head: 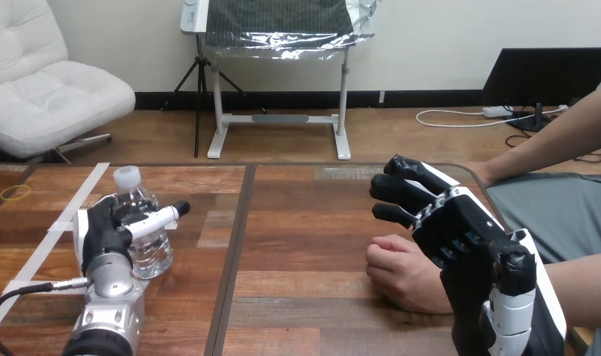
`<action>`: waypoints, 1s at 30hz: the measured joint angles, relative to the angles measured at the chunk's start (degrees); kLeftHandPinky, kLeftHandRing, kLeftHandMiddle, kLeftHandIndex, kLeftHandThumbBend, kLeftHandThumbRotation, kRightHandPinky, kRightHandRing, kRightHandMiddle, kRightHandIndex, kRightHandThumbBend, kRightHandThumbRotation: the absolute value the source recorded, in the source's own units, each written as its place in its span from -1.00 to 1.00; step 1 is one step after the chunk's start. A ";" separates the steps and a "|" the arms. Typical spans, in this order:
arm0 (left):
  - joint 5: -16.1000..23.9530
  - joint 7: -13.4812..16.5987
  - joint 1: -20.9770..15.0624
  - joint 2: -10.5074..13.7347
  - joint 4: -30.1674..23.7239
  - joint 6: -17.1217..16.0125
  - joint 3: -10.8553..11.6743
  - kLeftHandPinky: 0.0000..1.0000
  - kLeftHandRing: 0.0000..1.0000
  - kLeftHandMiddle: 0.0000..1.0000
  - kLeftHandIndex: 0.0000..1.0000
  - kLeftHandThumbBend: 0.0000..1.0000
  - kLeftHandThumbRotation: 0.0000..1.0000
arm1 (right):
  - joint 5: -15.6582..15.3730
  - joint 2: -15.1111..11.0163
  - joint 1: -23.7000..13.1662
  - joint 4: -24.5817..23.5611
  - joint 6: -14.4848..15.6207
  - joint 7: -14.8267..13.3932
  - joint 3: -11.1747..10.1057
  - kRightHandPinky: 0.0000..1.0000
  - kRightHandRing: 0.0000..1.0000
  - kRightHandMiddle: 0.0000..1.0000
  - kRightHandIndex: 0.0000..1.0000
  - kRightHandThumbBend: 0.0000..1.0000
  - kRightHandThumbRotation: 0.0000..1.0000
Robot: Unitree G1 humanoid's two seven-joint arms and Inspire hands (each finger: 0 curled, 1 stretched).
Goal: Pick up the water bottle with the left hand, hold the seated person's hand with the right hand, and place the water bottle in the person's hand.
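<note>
Water bottle [152, 248]. Clear plastic, white cap, upright on the left part of the wooden table [305, 222]; whether its base rests on the wood or is just clear of it cannot be told.

Head view, items:
- Left hand [101, 230]: wrapped about the bottle from its left side, thumb laid across the front below the neck. Grip still closing on the bottle.
- Right hand [461, 230]: over the wrist end of the person's hand, fingers [405, 189] reaching forward, loosely straight and not curled round anything seen. Contact underneath is hidden, so no hold can be claimed.
- Person's hand [398, 271]: on the table at the right, closed in a loose fist, well apart from the bottle.
- Sundries: white tape strip [82, 194] and a yellow rubber band [15, 193] at the far left.

Step in hand, as judged: bottle being grasped; the hold on the person's hand not yet made.

Handling notes: settle the right hand low and close gently about the wrist or the back of the fist, without squeezing. The fist must open, palm up, before any hand-over. Carry the bottle upright and low across the table's centre seam, with a firm grip since smooth plastic slips. Release only once it sits in the palm.
</note>
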 measured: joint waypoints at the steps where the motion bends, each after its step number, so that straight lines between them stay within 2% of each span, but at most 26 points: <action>1: -0.02 0.10 -0.05 -0.03 0.00 0.02 0.02 -0.24 -0.10 0.01 0.05 0.49 -1.00 | 0.00 0.00 0.00 0.00 0.00 0.00 0.00 0.57 0.61 0.56 0.60 0.63 1.00; 6: -0.60 0.24 -0.08 -0.24 0.01 0.01 0.16 -0.33 -0.22 -0.11 -0.04 0.40 -1.00 | 0.00 0.01 0.01 0.00 0.00 -0.01 -0.02 0.57 0.60 0.55 0.59 0.61 1.00; 13: -1.05 0.43 -0.07 -0.67 0.12 0.01 0.15 -0.40 -0.30 -0.18 -0.08 0.36 -1.00 | -0.07 0.00 0.01 0.00 0.00 -0.03 -0.04 0.57 0.60 0.55 0.59 0.62 1.00; 30: -1.11 0.54 -0.03 -1.22 0.11 -0.76 0.06 -0.44 -0.34 -0.22 -0.11 0.29 -1.00 | -0.08 -0.14 0.01 -0.20 0.23 -0.42 -0.04 0.55 0.60 0.55 0.59 0.65 1.00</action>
